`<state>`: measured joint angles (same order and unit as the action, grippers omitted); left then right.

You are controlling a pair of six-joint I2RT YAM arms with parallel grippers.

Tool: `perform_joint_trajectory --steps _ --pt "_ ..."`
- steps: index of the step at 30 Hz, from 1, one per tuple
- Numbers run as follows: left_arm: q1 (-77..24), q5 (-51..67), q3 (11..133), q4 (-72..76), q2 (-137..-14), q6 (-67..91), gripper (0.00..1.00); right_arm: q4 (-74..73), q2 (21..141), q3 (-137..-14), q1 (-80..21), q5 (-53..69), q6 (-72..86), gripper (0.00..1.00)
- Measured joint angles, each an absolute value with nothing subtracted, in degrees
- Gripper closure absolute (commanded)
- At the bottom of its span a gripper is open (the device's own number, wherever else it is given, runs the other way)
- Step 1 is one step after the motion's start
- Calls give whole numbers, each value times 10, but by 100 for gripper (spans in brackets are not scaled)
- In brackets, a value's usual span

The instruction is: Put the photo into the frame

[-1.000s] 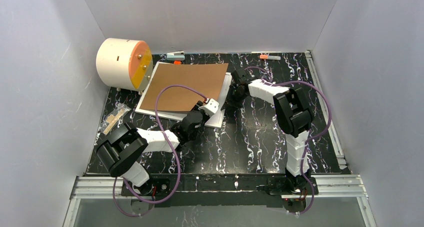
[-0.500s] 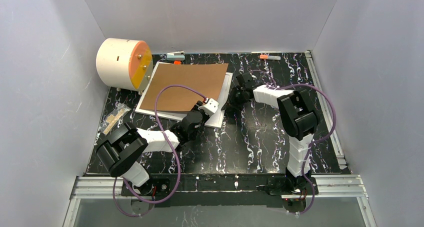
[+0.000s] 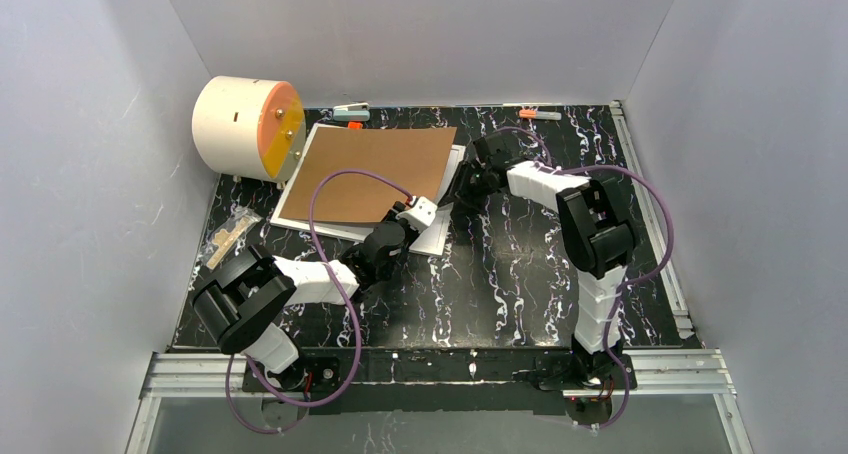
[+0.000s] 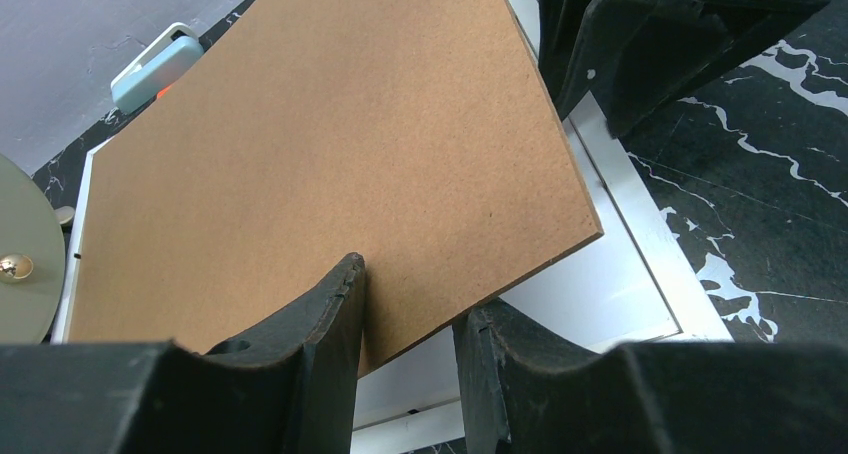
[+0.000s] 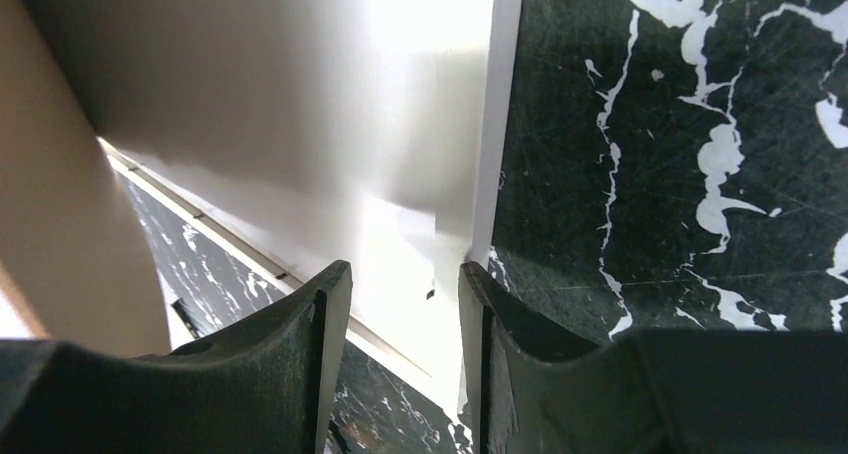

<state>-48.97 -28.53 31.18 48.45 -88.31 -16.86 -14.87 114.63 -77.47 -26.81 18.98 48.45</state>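
Top external — brown board covers the frame (only white edges show).

Large thin-edged white rectangular picture frame lies just beside the cream drum with orange face, on the drum's right, turned slightly askew. A flat brown board sits on top, skewed and covering most of it. White frame shows along the left, near and right edges.
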Motion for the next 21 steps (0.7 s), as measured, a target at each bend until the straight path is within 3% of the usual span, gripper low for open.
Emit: perform_joint_trajectory --steps 7,21 --pt "-490 -285 312 484 -883 -168 82 -228 1181 -844 -275 140 460 40" --pt "-490 -286 311 485 -883 -167 82 -287 1286 -1013 -247 45 402 43"
